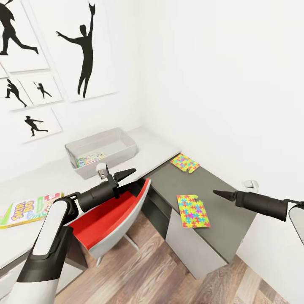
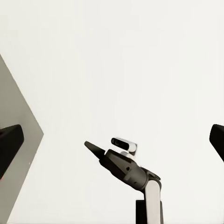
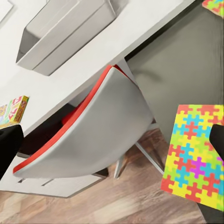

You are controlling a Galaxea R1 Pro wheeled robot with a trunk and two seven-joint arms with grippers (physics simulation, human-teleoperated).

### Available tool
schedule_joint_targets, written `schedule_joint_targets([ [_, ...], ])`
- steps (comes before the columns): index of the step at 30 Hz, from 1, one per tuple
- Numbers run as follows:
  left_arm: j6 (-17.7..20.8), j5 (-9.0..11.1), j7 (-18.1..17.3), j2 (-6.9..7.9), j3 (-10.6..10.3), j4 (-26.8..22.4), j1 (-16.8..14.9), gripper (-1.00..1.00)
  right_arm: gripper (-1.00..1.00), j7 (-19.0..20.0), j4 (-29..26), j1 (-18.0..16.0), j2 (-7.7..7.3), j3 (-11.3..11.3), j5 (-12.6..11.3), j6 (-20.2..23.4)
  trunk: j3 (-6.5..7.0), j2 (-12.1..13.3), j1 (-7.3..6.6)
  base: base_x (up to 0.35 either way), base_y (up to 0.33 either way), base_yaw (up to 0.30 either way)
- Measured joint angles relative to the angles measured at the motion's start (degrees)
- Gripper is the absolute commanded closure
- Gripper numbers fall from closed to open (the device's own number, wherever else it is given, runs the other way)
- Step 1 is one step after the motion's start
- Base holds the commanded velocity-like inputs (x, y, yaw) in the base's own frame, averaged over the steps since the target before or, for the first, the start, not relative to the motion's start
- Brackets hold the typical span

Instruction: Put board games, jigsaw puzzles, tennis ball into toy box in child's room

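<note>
Desk (image 1: 160, 152): bin (image 1: 101, 152); game box (image 1: 27, 210); puzzles (image 1: 193, 210)

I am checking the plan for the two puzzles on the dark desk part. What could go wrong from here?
1. The near jigsaw puzzle lies flat and thin by the desk's front edge; a grasp may push it off.
2. The far jigsaw puzzle sits deep in the corner, perhaps a long reach for the right tool.
3. The chair stands between the robot and the toy box and may block the arms.

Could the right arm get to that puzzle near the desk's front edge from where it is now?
Probably yes. The right gripper hovers just beside the nearer puzzle, which lies flat on the dark desk section with nothing between them. Lifting something so thin may be harder.
</note>
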Motion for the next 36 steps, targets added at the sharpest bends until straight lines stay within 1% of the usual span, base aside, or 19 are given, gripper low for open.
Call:
schedule_joint_targets([
  [12,0.0,0.0,0.0,0.0,0.0,0.0,0.0,-1.0,-1.0,-0.3,0.0,-0.1,0.27,0.5,0.1,0.0,0.64,0.0,0.0,0.0,0.0,-0.25],
  [36,0.0,0.0,0.0,0.0,-0.1,0.0,0.0,-1.0,-1.0,-0.4,0.0,-0.1,0.32,0.6,0.1,0.0,1.94,0.0,0.0,0.0,0.0,-0.25],
])
